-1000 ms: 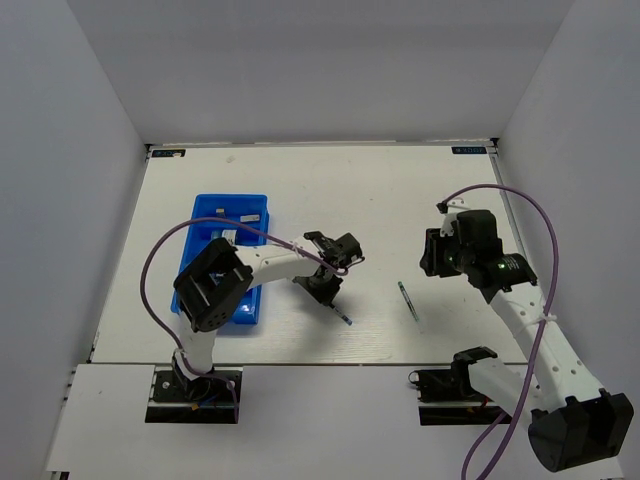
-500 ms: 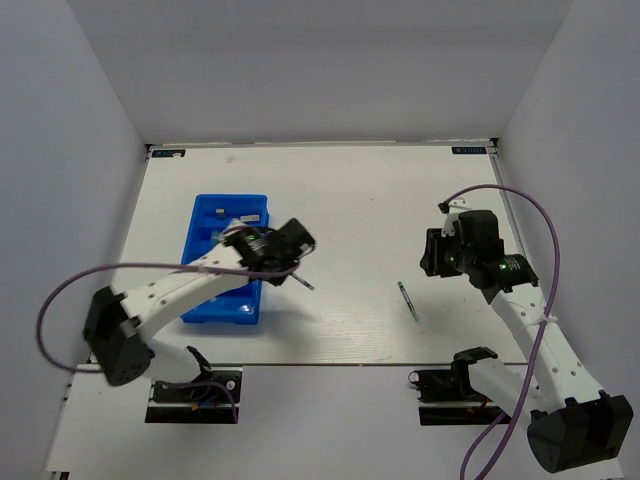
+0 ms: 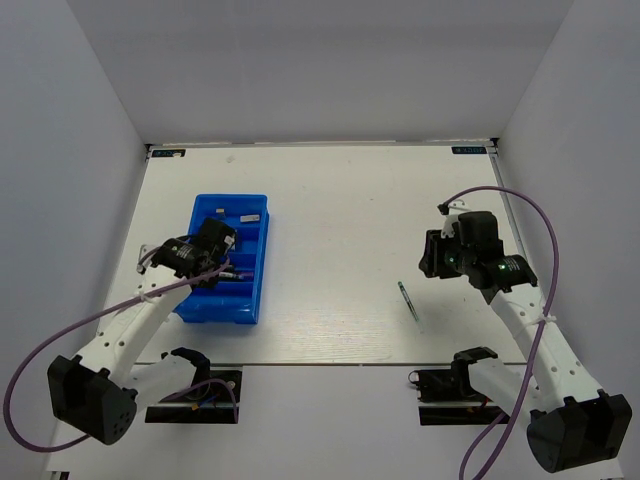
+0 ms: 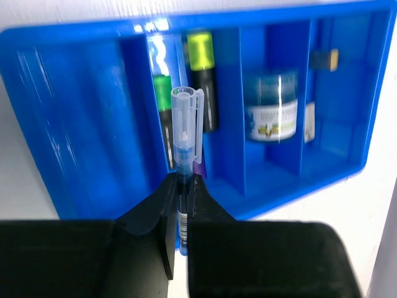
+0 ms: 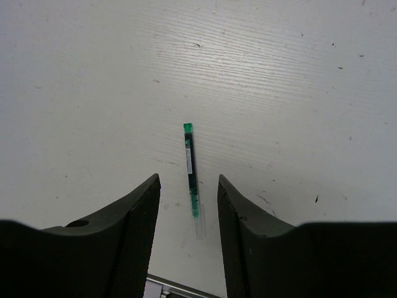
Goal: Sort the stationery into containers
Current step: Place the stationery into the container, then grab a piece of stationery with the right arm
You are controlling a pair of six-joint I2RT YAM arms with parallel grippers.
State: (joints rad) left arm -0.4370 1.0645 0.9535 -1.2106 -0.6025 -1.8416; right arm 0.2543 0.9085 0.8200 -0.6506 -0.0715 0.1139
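Observation:
My left gripper (image 4: 181, 184) is shut on a thin blue pen (image 4: 185, 133) with a clear cap and holds it over the blue tray (image 4: 74, 133). In the top view the left gripper (image 3: 205, 262) sits over the tray (image 3: 255, 265). The tray holds highlighters with green (image 4: 162, 93) and yellow (image 4: 201, 53) caps, a round blue-white tin (image 4: 271, 107) and a pale eraser (image 4: 325, 59). A bit of purple (image 4: 198, 167) shows behind the pen. My right gripper (image 5: 188, 198) is open above a thin green pen (image 5: 191, 167) lying on the table, also in the top view (image 3: 409, 300).
Two pale erasers (image 3: 245, 214) lie in the tray's far compartments. White walls enclose the table on three sides. The right arm (image 3: 470, 252) hovers at the right side of the table, a little beyond the green pen.
My left arm has swung left from the table's middle to the blue tray, carrying the blue pen with it. The right arm has stayed still.

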